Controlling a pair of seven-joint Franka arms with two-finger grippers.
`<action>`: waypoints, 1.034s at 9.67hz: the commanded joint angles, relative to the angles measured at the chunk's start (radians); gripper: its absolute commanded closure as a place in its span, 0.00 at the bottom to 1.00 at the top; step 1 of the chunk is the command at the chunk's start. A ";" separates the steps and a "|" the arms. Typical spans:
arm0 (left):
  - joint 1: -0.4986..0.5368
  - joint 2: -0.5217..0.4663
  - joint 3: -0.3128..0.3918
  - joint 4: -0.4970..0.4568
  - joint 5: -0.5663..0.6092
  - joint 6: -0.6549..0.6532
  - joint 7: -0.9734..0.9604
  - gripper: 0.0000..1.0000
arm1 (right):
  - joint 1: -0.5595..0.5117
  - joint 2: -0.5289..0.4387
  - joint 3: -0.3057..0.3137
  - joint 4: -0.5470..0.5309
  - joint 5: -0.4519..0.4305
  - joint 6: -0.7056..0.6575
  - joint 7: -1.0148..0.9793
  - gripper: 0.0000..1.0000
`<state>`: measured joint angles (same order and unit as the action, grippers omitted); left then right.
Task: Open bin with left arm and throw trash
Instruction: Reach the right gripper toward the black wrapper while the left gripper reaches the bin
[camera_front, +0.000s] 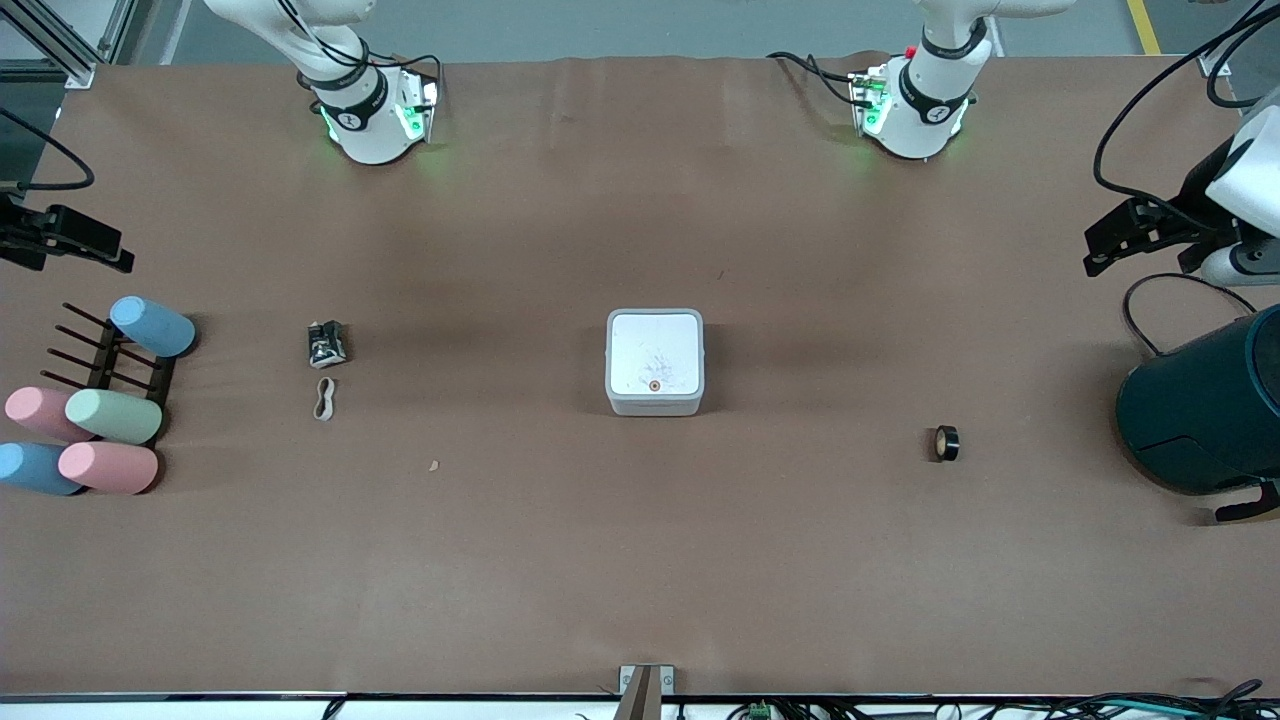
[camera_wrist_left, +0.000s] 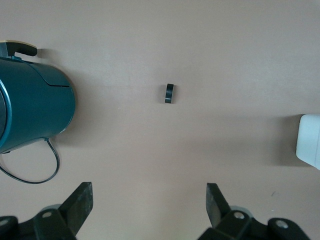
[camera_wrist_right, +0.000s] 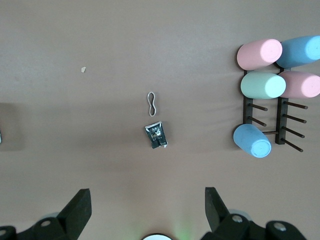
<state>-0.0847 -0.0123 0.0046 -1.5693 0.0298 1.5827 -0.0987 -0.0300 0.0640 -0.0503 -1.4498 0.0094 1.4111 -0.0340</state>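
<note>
The white square bin stands mid-table with its lid shut, the orange dot on the side nearer the front camera. Its edge shows in the left wrist view. The crumpled wrapper and the beige rubber band lie toward the right arm's end; both show in the right wrist view. The black tape roll lies toward the left arm's end. My left gripper is open and empty, high over the table beside the teal cylinder. My right gripper is open and empty, high over the cup rack's end.
A big dark teal cylinder with a cable lies at the left arm's end. A dark rack with several pastel cups sits at the right arm's end. A tiny tan crumb lies nearer the front camera than the rubber band.
</note>
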 joint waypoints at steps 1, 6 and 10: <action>0.003 0.021 -0.006 0.031 -0.017 -0.001 0.047 0.00 | -0.001 0.013 0.003 -0.006 0.011 0.005 0.017 0.00; -0.090 0.130 -0.165 0.034 -0.060 -0.002 -0.040 0.24 | 0.022 0.023 0.003 -0.554 0.020 0.539 -0.137 0.00; -0.336 0.438 -0.226 0.136 -0.065 0.300 -0.228 1.00 | 0.027 0.087 0.003 -0.831 0.009 0.841 -0.195 0.00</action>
<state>-0.3475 0.2881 -0.2297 -1.5409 -0.0609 1.8413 -0.3064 -0.0046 0.1491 -0.0473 -2.2405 0.0168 2.2204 -0.2085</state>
